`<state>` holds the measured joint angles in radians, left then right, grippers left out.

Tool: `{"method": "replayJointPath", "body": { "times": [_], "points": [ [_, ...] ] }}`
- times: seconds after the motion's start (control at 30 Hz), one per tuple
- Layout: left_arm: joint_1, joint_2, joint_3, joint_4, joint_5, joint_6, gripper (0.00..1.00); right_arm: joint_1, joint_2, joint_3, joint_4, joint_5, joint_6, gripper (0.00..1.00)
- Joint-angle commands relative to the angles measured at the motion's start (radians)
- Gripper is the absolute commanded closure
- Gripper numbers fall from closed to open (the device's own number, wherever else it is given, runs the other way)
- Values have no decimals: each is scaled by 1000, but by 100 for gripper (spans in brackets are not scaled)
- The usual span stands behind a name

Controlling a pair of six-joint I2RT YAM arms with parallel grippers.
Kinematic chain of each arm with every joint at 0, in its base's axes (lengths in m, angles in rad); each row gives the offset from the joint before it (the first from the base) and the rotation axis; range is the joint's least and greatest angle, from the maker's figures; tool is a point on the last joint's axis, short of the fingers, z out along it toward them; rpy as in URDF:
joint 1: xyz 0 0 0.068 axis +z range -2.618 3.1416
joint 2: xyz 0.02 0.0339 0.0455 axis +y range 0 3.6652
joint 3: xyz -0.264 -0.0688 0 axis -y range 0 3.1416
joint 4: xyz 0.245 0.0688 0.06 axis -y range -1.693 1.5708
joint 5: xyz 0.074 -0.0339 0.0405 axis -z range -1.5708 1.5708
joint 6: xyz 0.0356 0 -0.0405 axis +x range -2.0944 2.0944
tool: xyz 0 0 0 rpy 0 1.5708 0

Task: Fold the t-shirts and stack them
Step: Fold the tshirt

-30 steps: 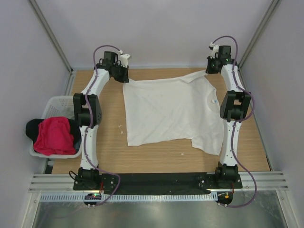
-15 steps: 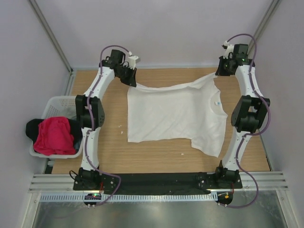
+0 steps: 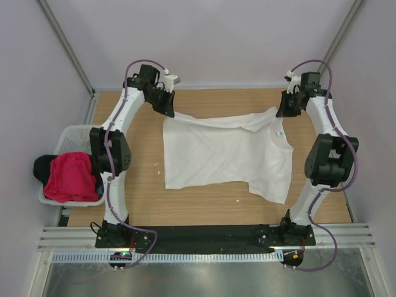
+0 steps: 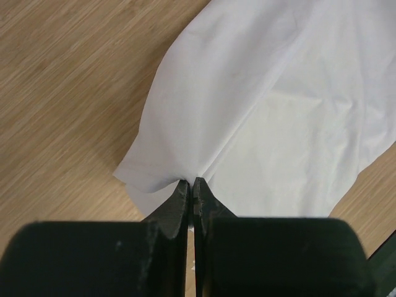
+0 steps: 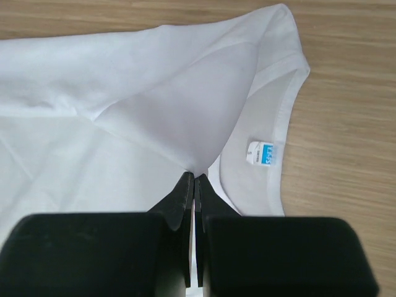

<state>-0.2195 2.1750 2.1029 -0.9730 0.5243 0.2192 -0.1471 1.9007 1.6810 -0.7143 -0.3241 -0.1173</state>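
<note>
The white shirt (image 3: 223,154), thin smooth cloth with soft creases, lies in the middle of the wood-grain table (image 3: 142,192), its far edge raised. Its long axis runs left to right, with neck and label (image 5: 260,153) to the right and hem to the left. The left gripper (image 4: 190,185) pinches the far hem corner, the right gripper (image 5: 193,179) a shoulder fold. A pink-red shirt (image 3: 71,176) and black shirt (image 3: 41,166) lie crumpled in the lattice basket (image 3: 71,137).
</note>
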Motion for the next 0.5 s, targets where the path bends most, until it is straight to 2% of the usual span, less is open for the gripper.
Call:
{"method": "replayJointPath", "body": {
  "times": [0.0,0.47],
  "points": [
    [2,-84,-27,-29,16,19,100,0,-135,-49,10,-23,8,99],
    [-20,-142,-168,-59,31,37,100,-11,-252,-162,-34,-46,-5,99]
  ]
}}
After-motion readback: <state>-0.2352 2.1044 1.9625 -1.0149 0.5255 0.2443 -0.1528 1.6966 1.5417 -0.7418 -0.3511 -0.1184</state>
